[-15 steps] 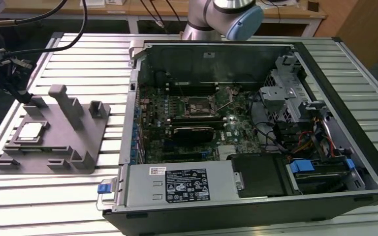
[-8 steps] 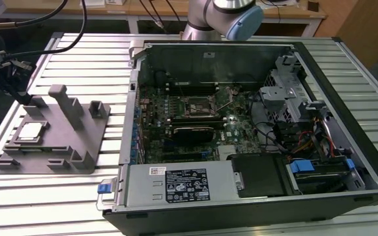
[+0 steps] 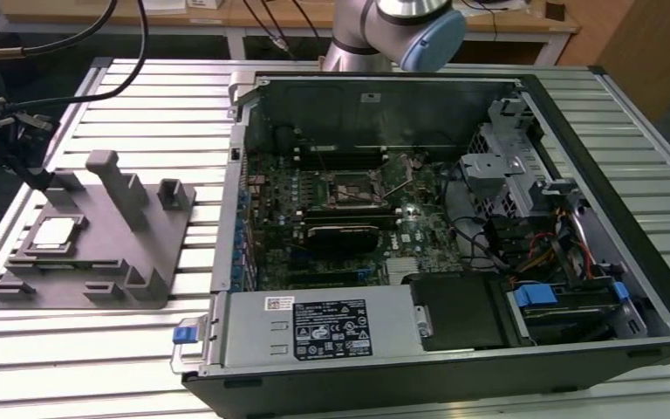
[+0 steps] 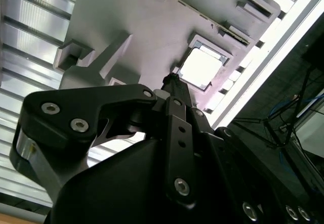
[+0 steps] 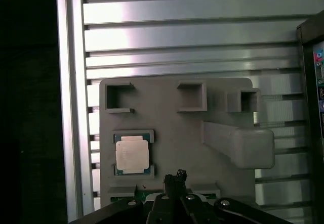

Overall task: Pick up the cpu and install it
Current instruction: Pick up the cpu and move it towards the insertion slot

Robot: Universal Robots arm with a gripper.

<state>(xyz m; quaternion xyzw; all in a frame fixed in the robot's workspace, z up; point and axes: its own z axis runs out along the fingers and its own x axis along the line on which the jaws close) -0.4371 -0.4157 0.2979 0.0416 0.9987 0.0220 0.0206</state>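
Grey plastic fixture (image 3: 154, 244) sits at 9 o'clock of the open case (image 3: 382, 105) in the exterior view, on the slatted table (image 3: 91, 367). The cpu (image 3: 56, 232) lies flat in the fixture's pocket, metal top up, not picked yet. The arm (image 3: 393, 26) stands at 12 o'clock.

In the first wrist view the gripper (image 5: 174, 176) hangs over the fixture, off to one side of the cpu and apart from it. You can see the jaws pinched together with nothing between them.

Risks as I judge them:
- Jaws this narrow can't straddle the chip. If you go down like this, the tips land on the metal top or the pocket wall.
- The gripper is off centre from the cpu. A descent from here could catch one edge only, tilt the chip and jam it in the pocket.
- The pocket rim hugs the chip closely, so there is little room for the fingertips. A shallow pinch on thin edges probably slips in transit.
- The tall post (image 3: 108, 175) stands at 1 o'clock of the cpu in the exterior view. A swing toward the case could clip it.
- The socket (image 3: 352, 188) sits mid-board, deep in the case. I can't tell whether its frame is fully open. A rotated or tilted chip could damage the contacts.
- The case walls and the cables at 3 o'clock crowd the way in.
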